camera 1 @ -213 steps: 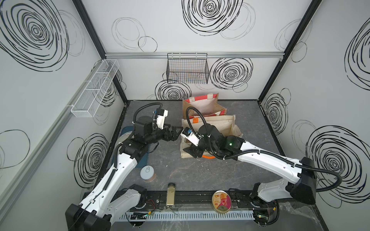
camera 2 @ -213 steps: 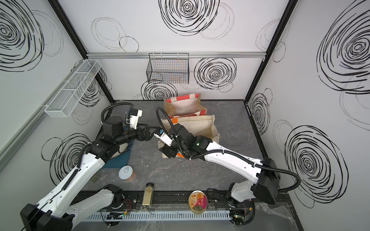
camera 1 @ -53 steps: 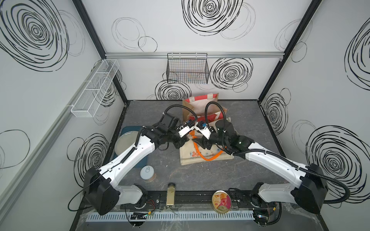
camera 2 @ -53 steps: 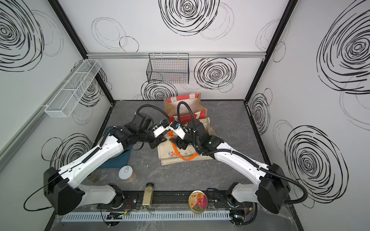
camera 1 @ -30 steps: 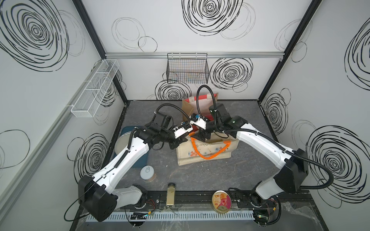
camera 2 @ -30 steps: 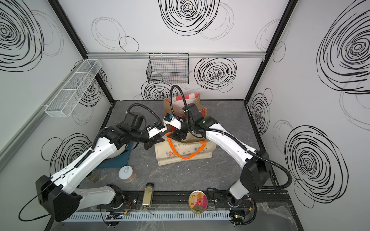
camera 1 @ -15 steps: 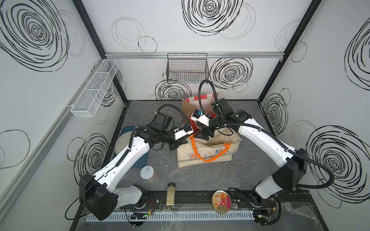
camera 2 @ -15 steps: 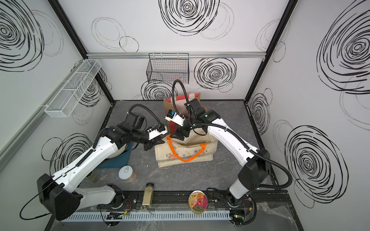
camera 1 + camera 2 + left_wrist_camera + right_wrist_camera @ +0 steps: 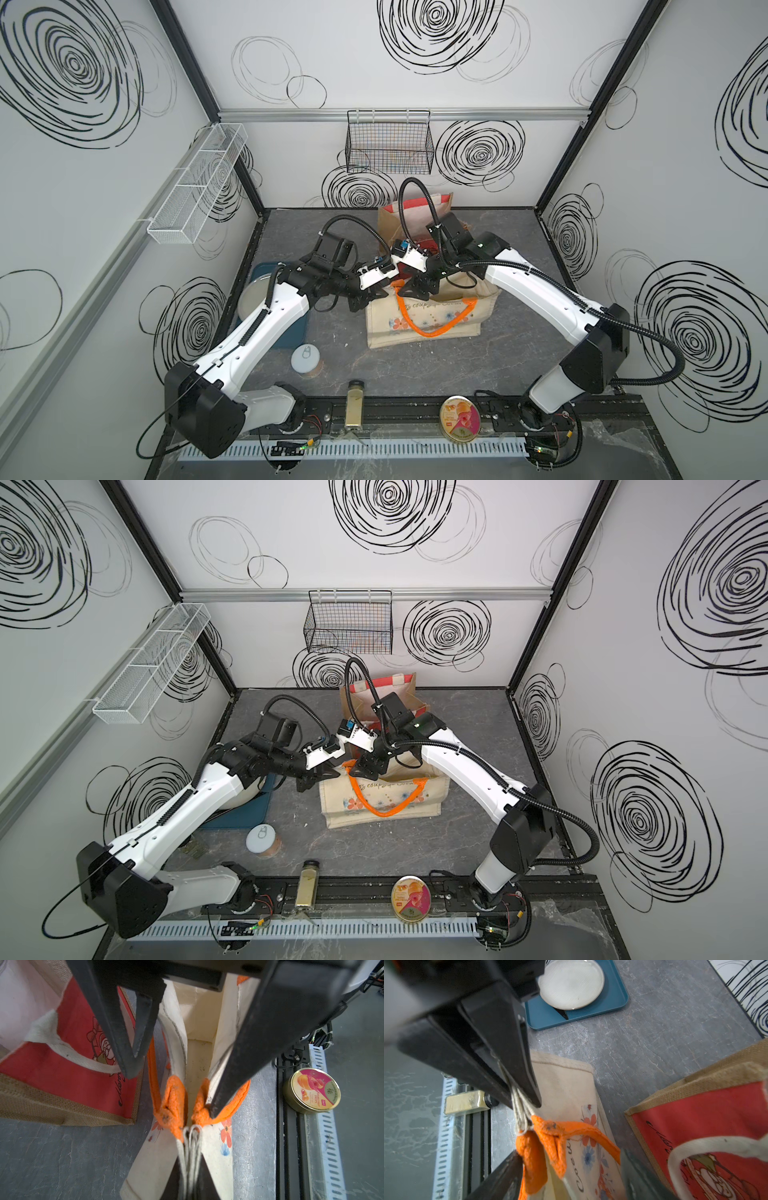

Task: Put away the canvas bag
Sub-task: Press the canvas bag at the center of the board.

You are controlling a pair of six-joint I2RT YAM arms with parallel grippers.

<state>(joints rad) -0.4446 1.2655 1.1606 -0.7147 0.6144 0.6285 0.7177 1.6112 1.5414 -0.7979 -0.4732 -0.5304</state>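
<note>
You have the canvas bag (image 9: pixel 428 328) standing upright mid-table, just on the near side of the red jute bag (image 9: pixel 415 208). An orange handle (image 9: pixel 432 331) hangs down its near face.

Your left gripper (image 9: pixel 520 1095) is clamped tight on the folded top seam at the bag's left end.

Your right gripper (image 9: pixel 170 1095) has its jaws spread and straddles the bag's mouth beside that seam. One finger sits on the far side, between the two bags; the other lies against the near wall by the handle's root. Whether that near finger presses the handle or merely touches it is unclear from the wrist view.
</note>
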